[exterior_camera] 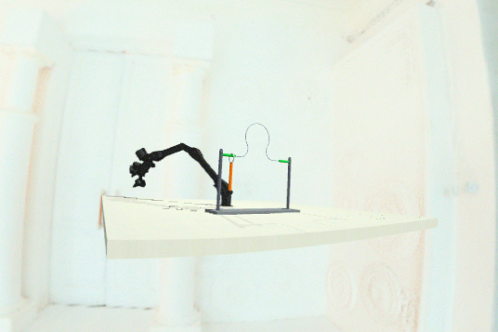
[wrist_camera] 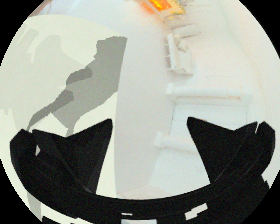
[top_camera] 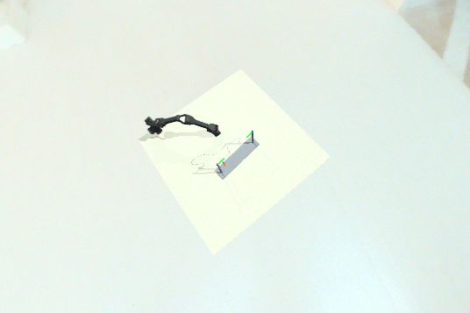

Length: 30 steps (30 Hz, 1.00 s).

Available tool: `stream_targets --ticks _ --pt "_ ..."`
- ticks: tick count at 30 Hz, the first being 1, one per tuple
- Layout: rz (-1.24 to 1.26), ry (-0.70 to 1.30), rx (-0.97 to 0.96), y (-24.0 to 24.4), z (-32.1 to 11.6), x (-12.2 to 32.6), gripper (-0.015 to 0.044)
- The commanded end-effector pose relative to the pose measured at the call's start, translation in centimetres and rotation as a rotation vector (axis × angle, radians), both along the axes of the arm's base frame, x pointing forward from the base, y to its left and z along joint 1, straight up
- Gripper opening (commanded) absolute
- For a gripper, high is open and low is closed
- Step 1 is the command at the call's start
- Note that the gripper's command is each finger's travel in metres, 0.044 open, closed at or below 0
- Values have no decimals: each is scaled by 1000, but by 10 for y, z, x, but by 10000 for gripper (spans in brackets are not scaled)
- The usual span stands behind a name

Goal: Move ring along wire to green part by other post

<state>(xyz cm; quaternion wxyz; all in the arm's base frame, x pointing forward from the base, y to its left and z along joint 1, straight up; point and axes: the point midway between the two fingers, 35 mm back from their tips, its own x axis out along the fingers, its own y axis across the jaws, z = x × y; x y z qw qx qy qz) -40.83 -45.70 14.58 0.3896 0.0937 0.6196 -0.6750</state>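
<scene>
One desk [top_camera: 285, 149] [exterior_camera: 260, 242] [wrist_camera: 11, 90]: it carries the arm and the wire stand; the wrist view shows it on the left, with a shadow across it.
Arm [top_camera: 184, 119] [exterior_camera: 195, 154]: it reaches away from the stand, well apart from the wire, so the approach to the handle appears still to be made.
Stand base [top_camera: 238, 158] [exterior_camera: 253, 211]: it sits flat on the desk, with a post at each end.
Starting post [top_camera: 219, 168] [exterior_camera: 219, 181]: upright, with the ring hanging just beside it.
Far post [top_camera: 252, 137] [exterior_camera: 289, 183]: upright, with no ring near it; this is the side to reach.
Wire [exterior_camera: 256, 123]: its thin grey part rises into one tall, rounded loop between the posts; the whole of that crossing is left to do.
End effector [top_camera: 154, 131] [exterior_camera: 139, 184] [wrist_camera: 151, 121]: spread wide, nothing between its fingers, touching neither handle nor stand.
Handle [top_camera: 224, 163] [exterior_camera: 230, 177]: orange, hanging straight down below the ring, ungripped.
Starting green part [top_camera: 221, 161] [exterior_camera: 228, 155]: it bears the ring, so the task looks to be at its very start.
Far green part [top_camera: 249, 134] [exterior_camera: 283, 161]: no ring on it; the hanging, the release and the final retreat all remain.
Ring [exterior_camera: 229, 159]: around the starting green part; its exact contact is too small to tell.
</scene>
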Motion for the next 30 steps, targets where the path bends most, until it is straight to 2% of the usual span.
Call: stream_targets --ticks 1,9,20,30 --pt "5 -2 -4 -2 -1 2 374" --pt "221 -120 -171 -58 -24 93 164" --pt "553 -353 -357 -94 -51 249 160" --pt "859 -604 -444 -69 -68 393 160"
